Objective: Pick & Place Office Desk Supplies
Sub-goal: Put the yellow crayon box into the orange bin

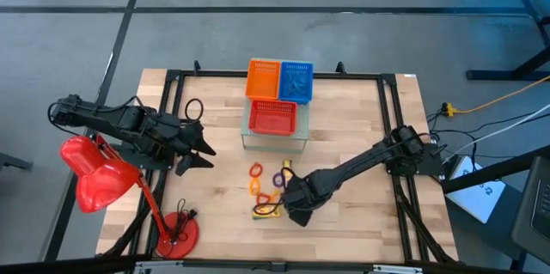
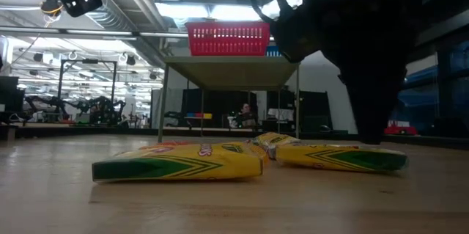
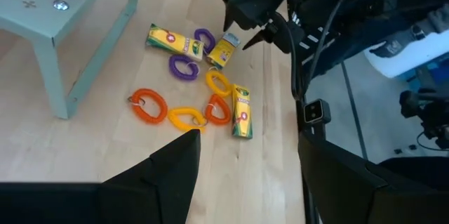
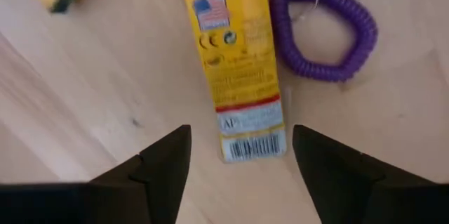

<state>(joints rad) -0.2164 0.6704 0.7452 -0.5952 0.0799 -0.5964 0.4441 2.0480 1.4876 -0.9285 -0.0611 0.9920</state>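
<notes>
Pale wooden tabletop [image 1: 361, 137], steel-framed. Left gripper [image 1: 204, 152], centre-left of frame: fingers spread, empty, well apart from supplies. Right gripper [image 4: 238, 164], lower centre: fingers spread astride yellow cardboard crayon box [image 4: 238, 62], long axis running straight ahead; purple coiled plastic loop [image 4: 324, 31] beside.

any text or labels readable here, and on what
"AP": seal on the yellow box between the right claw's fingers.
Barcode below it: digits too blurred to read.
Flag mark and round symbols higher on that box: no legible words.
Boxes in the low view: green and yellow print, brand not readable.
Purple loop: no text.
</notes>
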